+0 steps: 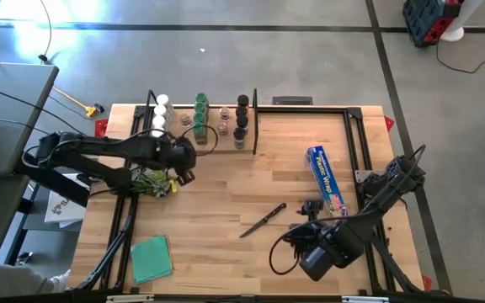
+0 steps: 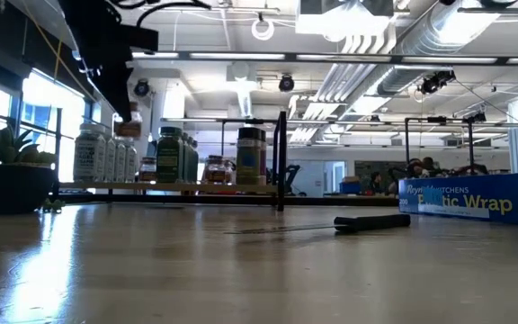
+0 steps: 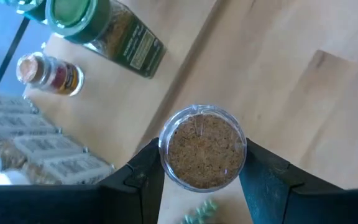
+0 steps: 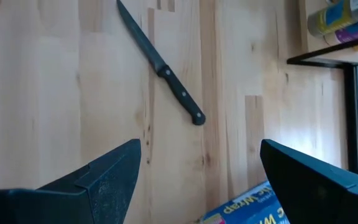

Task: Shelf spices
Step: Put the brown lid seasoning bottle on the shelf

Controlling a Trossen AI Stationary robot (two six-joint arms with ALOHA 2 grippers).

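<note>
Left end effector (image 3: 201, 186): fingers (image 3: 143, 180) clamped on a clear jar (image 3: 202, 148) with brownish granular contents, one finger on each side. In the high view this end effector (image 1: 183, 154) sits over the desk (image 1: 217, 252) just near of the shelf (image 1: 202, 135).

Right end effector (image 4: 197, 168): fingers spread wide apart, holding nothing, over the near right part of the desk.

Desk: pale wooden planks, with a green pad (image 1: 151, 257) at the near left corner.

Shelf: at the far edge, left of centre, bounded by black upright rods (image 1: 254, 122).

Wrap box (image 1: 326, 178): blue, lying flat right of centre.

Knife (image 1: 262, 220): dark handle, lying flat at the centre, left of the box.

Spices on the shelf: white-capped jars (image 1: 160, 114) at the left, green-capped jars (image 1: 200, 114) in the middle, black-capped jars (image 1: 242, 118) at the right, all upright.
</note>
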